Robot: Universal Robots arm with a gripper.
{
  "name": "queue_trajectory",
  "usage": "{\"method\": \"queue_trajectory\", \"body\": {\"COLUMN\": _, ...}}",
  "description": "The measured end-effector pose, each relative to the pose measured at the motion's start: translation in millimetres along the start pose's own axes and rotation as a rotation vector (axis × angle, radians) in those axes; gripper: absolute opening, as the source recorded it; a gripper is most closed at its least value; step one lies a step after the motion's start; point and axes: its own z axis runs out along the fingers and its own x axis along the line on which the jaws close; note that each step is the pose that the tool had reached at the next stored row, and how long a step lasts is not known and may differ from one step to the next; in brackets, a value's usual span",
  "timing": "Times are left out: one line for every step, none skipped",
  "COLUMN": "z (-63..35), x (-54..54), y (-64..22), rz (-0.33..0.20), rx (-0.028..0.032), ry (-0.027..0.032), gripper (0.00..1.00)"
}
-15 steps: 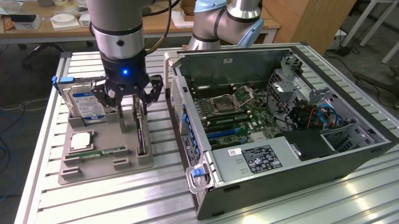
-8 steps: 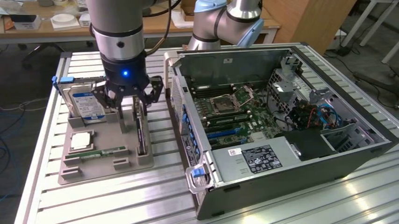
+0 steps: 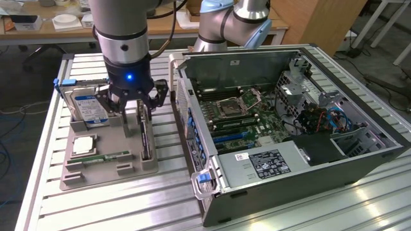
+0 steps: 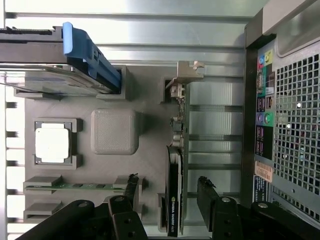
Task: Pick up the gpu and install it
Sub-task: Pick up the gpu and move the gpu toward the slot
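The gpu is a thin dark card standing on edge in a slot of the grey holder tray, on the side nearest the computer case. In the wrist view the gpu runs lengthwise, with its silvery end bracket at the far end. My gripper hangs just above the half of the card away from the bracket. It is open, and its fingers stand apart on either side of the card without touching it. Nothing is held.
The tray also carries a hard drive with a blue latch, a square processor and a green memory stick. The open computer case, with its motherboard exposed, stands close on the exterior view's right. A second arm's base stands behind the case.
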Motion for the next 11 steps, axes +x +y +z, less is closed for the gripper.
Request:
{"method": "queue_trajectory", "body": {"z": 0.3, "x": 0.0, "y": -0.1, "rz": 0.000, "rx": -0.0001, "ry": -0.0001, "gripper": 0.59}}
{"method": "queue_trajectory", "body": {"z": 0.5, "x": 0.0, "y": -0.2, "rz": 0.000, "rx": 0.0000, "ry": 0.0000, "gripper": 0.59}}
{"method": "queue_trajectory", "body": {"z": 0.8, "x": 0.0, "y": -0.2, "rz": 0.000, "rx": 0.0000, "ry": 0.0000, "gripper": 0.59}}
{"method": "queue_trajectory", "body": {"z": 1.1, "x": 0.0, "y": -0.3, "rz": 0.000, "rx": 0.0000, "ry": -0.0001, "gripper": 0.59}}
{"method": "queue_trajectory", "body": {"z": 1.4, "x": 0.0, "y": -0.3, "rz": 0.000, "rx": -0.0001, "ry": -0.0001, "gripper": 0.59}}
{"method": "queue_trajectory", "body": {"z": 1.7, "x": 0.0, "y": -0.4, "rz": 0.000, "rx": -0.0001, "ry": -0.0001, "gripper": 0.59}}
{"method": "queue_trajectory", "body": {"z": 2.1, "x": 0.0, "y": -0.5, "rz": 0.000, "rx": -0.0001, "ry": -0.0001, "gripper": 0.59}}
{"method": "queue_trajectory", "body": {"z": 2.4, "x": 0.0, "y": -0.6, "rz": 0.000, "rx": 0.0000, "ry": 0.0000, "gripper": 0.59}}
{"method": "queue_trajectory", "body": {"z": 2.7, "x": 0.0, "y": -0.9, "rz": 0.000, "rx": 0.0000, "ry": 0.0000, "gripper": 0.59}}
{"method": "queue_trajectory", "body": {"z": 3.1, "x": -0.1, "y": -1.1, "rz": 0.000, "rx": 0.0000, "ry": 0.0000, "gripper": 0.59}}
{"method": "queue_trajectory", "body": {"z": 3.6, "x": -0.1, "y": -1.5, "rz": 0.000, "rx": -0.0001, "ry": -0.0002, "gripper": 0.59}}
